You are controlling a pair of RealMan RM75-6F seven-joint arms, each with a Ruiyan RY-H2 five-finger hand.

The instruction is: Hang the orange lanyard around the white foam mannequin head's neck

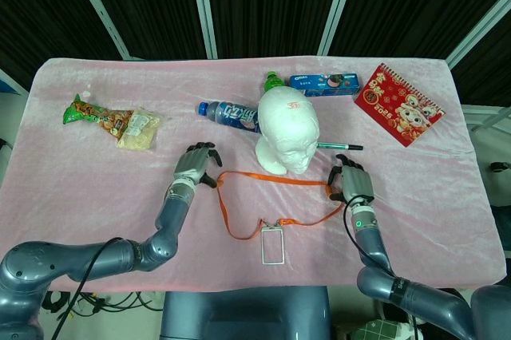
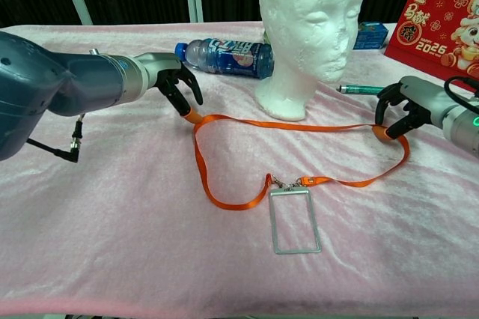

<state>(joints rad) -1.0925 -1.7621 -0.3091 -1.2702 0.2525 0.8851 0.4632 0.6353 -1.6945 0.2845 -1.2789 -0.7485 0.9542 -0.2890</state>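
The orange lanyard [image 2: 299, 126] lies looped on our table [image 2: 112, 222] before the foam head [image 2: 310, 27], not around its neck. Our left hand [image 2: 176, 83] touches its left bend with curled fingers; our right hand [image 2: 400, 109] pinches its right bend.

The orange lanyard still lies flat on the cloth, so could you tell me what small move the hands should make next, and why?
Probably closing both hands on the strap. The left hand sits at the orange lanyard's left bend and the right hand at its right bend, yet the loop lies flat before the mannequin head, unlifted.
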